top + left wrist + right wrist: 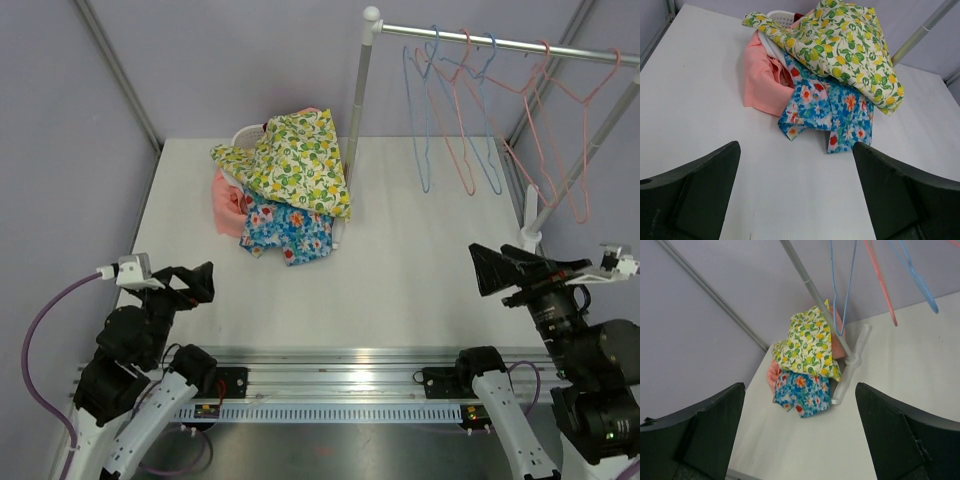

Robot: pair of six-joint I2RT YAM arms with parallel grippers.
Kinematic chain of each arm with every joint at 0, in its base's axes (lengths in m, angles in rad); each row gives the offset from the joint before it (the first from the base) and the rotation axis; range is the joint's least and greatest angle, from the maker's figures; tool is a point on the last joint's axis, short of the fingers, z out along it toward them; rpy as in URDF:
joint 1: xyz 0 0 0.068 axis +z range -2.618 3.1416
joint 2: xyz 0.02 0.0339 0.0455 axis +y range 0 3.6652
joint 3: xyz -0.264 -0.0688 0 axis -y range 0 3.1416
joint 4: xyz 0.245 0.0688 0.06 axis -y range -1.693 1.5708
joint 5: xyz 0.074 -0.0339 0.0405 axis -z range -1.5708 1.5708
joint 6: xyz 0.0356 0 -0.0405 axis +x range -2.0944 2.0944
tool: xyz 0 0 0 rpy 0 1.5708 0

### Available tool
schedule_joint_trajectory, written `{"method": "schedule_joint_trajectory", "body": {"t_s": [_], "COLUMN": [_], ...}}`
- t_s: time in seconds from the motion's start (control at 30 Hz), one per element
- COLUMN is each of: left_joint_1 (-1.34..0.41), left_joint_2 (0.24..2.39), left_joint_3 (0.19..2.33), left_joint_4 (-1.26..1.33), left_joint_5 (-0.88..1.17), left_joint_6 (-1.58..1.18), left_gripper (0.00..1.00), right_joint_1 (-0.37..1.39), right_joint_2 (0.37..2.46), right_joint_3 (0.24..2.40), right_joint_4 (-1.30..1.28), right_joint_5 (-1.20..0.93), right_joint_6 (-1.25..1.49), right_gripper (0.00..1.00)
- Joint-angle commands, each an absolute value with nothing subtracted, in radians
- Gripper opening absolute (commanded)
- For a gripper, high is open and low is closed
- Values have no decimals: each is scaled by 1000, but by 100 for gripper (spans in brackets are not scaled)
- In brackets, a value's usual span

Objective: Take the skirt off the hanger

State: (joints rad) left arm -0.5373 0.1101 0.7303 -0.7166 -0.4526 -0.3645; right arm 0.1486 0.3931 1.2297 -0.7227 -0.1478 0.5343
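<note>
Left gripper (197, 283) and right gripper (497, 270) are held open and empty, seemingly because hangers (880, 281) are bare and skirts (295, 160) lie heaped.

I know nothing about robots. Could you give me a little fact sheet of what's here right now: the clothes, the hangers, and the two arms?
Clothes: yellow lemon-print garment on top of a blue floral garment and a pink garment, heaped over a white basket
Hangers: blue and pink wire hangers on the rail, all bare
Left fingers: open, holding nothing, on the near side of the heap
Right fingers: open, holding nothing, pointed toward the heap
</note>
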Motion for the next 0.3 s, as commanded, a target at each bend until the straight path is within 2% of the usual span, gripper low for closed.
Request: {"method": "schedule_joint_trajectory", "body": {"t_s": [0.0,0.13,0.27], "left_joint_1": [-540,-540,-540], "left_joint_2": [142,182,201], "left_joint_3": [735,741,738], "left_joint_4": [-703,-710,-709], "left_joint_5": [-503,-486,-485], "left_joint_6": [-357,-359,-356], "left_gripper": [99,99,99], "right_joint_1": [150,150,150], "right_joint_2": [310,268,290], "right_joint_3": [1198,1161,1158], "right_joint_4": [-661,-655,-667], "right_joint_5": [-6,34,-23], "right_joint_6": [551,564,540], "right_gripper": [99,99,100]}}
